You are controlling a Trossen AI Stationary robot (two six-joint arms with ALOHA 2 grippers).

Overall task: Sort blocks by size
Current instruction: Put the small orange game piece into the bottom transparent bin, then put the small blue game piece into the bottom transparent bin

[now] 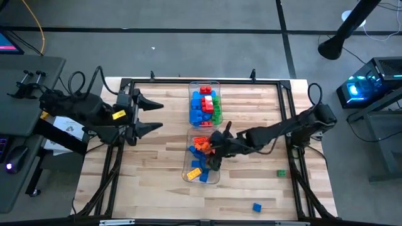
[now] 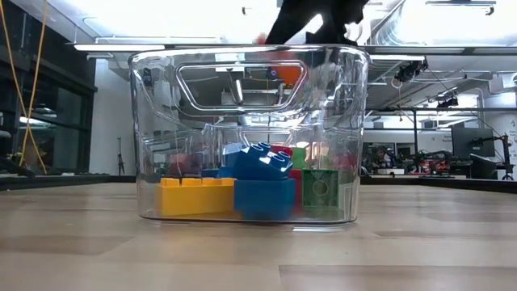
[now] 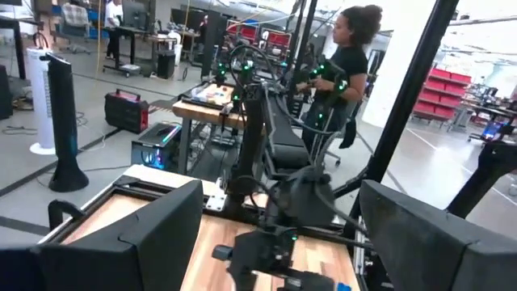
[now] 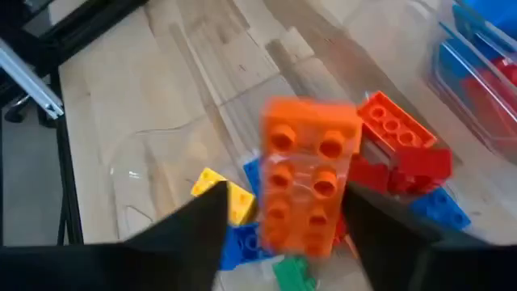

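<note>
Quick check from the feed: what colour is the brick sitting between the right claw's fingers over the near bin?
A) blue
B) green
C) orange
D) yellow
C: in the right wrist view an orange studded brick sits between the two dark fingers of the right claw, above the loose bricks in the clear bin.

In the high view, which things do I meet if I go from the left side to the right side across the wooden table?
Open left gripper with dark fingers → clear plastic bin with mixed bricks, under the right gripper → small blue brick loose on the table → small green brick loose on the table.
</note>
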